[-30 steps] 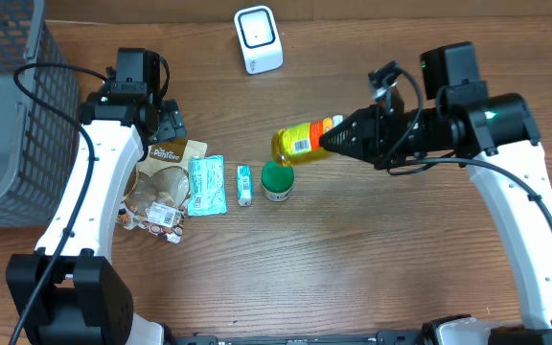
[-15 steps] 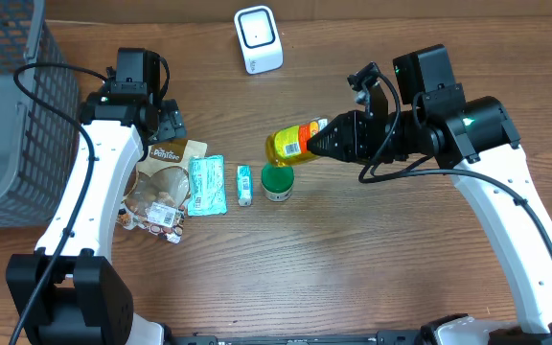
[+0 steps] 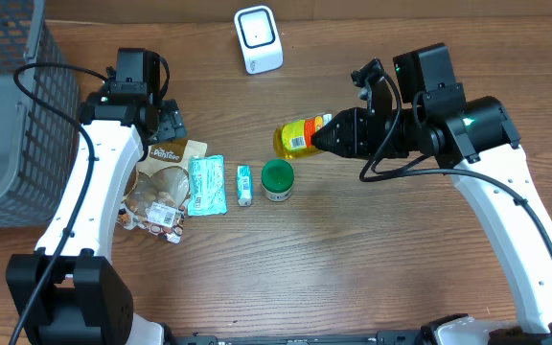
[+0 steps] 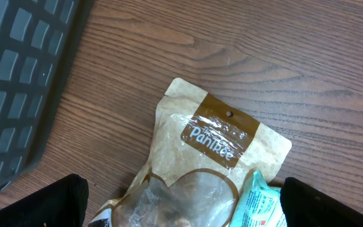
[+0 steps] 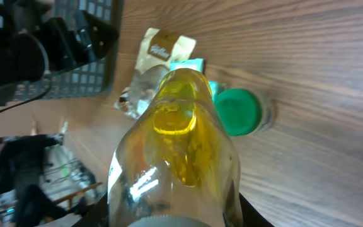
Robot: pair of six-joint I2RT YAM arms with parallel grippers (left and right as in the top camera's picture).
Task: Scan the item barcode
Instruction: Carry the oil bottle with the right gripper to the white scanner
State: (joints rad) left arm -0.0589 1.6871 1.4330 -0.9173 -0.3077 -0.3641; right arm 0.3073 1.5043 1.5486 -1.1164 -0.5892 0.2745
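A clear bottle of yellow liquid (image 3: 297, 137) hangs on its side above the table's middle, its label turned up to the overhead camera. My right gripper (image 3: 330, 133) is shut on its cap end. In the right wrist view the bottle (image 5: 175, 139) fills the centre, and the right gripper (image 5: 172, 214) shows only as dark fingers (image 5: 96, 211) on either side of it. The white scanner (image 3: 258, 38) stands at the far edge, apart from the bottle. My left gripper (image 3: 166, 123) stands open over a brown snack pouch (image 4: 207, 151), and the left gripper (image 4: 188, 205) holds nothing.
A green-lidded jar (image 3: 277, 179) sits just below the bottle, with a small teal pack (image 3: 244, 184) and a teal packet (image 3: 205, 184) to its left. The brown pouch (image 3: 166, 172) lies beside them. A grey basket (image 3: 8, 105) fills the far left.
My right arm has swung a little to the left, and the bottle has shifted slightly toward the far side. The left arm has not moved.
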